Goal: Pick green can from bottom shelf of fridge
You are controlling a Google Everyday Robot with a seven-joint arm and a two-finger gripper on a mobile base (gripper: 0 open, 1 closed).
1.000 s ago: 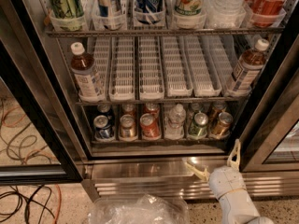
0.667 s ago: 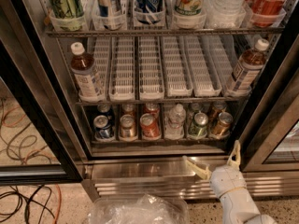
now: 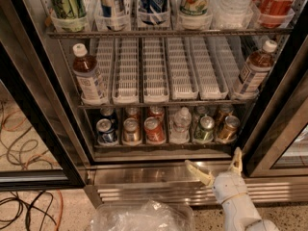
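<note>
Hand (image 3: 217, 166) (spread wide, empty) hovers below green can (image 3: 204, 129), flanked by water bottle (image 3: 180, 124) and bronze can (image 3: 227, 129).

You're facing a commercial glass-door fridge (image 3: 144, 174) stocked with drinks, so this is a shop or an office pantry. Loose cables (image 3: 21, 208) sprawl over the speckled floor (image 3: 72, 215). Your gripper (image 3: 217, 166) hangs, fingers spread, before the fridge's steel base.

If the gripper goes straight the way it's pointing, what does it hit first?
Probably the fridge's steel base; the open gripper sits in front of it, though depth is unclear.
</note>
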